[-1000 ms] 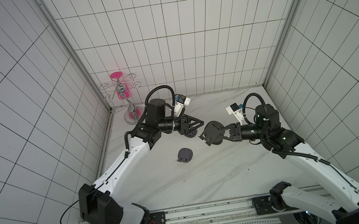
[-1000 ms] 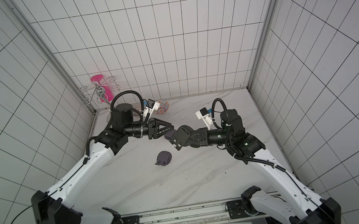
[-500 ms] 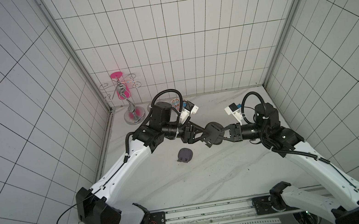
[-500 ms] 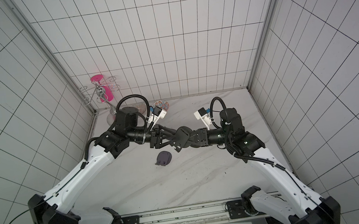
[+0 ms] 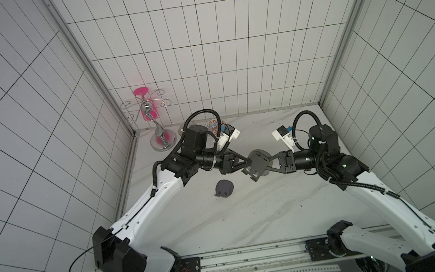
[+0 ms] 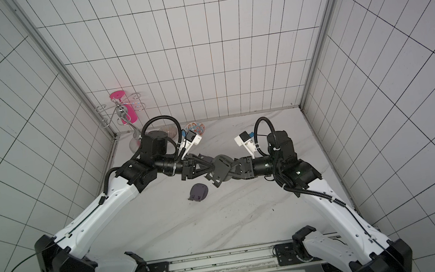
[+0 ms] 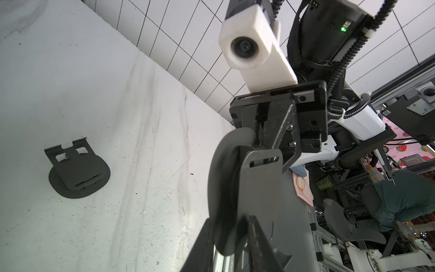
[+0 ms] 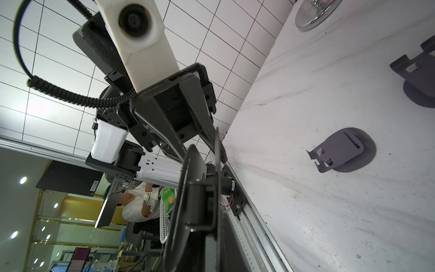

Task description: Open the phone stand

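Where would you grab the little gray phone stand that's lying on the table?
Probably by the hooked lip of the plate on the phone stand. That end tilts up off the round base, leaving a gap beneath, while the base lies flat on the table. Come in from the lip side, one pincer finger over, one under.

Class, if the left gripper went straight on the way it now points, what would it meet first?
The held phone stand: the left gripper pinches its edge in mid-air. Straight beyond it is the right gripper, gripping the opposite side.
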Robot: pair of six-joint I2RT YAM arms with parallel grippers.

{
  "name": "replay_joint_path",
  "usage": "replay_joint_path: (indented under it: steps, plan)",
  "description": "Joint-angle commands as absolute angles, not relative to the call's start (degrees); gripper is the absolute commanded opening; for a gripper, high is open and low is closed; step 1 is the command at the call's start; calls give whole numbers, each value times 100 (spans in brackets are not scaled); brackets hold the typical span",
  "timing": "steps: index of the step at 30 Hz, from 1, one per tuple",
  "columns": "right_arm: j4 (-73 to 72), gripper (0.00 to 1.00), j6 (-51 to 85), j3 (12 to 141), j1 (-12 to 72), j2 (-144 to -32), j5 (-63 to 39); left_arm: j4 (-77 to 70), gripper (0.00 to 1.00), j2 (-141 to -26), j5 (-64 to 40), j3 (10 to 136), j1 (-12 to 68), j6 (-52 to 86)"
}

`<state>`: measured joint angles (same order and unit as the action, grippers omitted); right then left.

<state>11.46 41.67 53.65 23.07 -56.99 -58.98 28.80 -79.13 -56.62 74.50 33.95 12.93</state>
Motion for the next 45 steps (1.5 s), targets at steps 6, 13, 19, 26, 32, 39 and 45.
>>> replay_joint_path:
  steps: [6, 13, 19, 26, 32, 39, 45]
  plan:
    - [1134, 0, 4253, 5668, 2294, -6093, -5940, 1182, 0, -7784, -6558, 7084, 3627, 2065]
    - [1090, 0, 4285, 5695, 2294, -6051, -6016, 1021, 20, -7806, -6582, 7015, 3740, 2087]
    - [1182, 0, 4201, 5694, 2294, -6118, -6237, 1761, 56, -7708, -6467, 7561, 3213, 1616]
    - [1274, 0, 4179, 5699, 2294, -6126, -6438, 2341, 57, -8157, -6481, 8491, 2972, 1186]
    - [1481, 0, 4008, 5688, 2294, -5997, -6471, 2912, 55, -8342, -6411, 8841, 3001, 816]
    - [1309, 0, 4078, 5753, 2294, -5925, -6604, 3576, 60, -8698, -6205, 9105, 3343, 265]
    - [1314, 0, 4066, 5792, 2294, -5845, -6601, 4012, 60, -8930, -6086, 9172, 3672, -62]
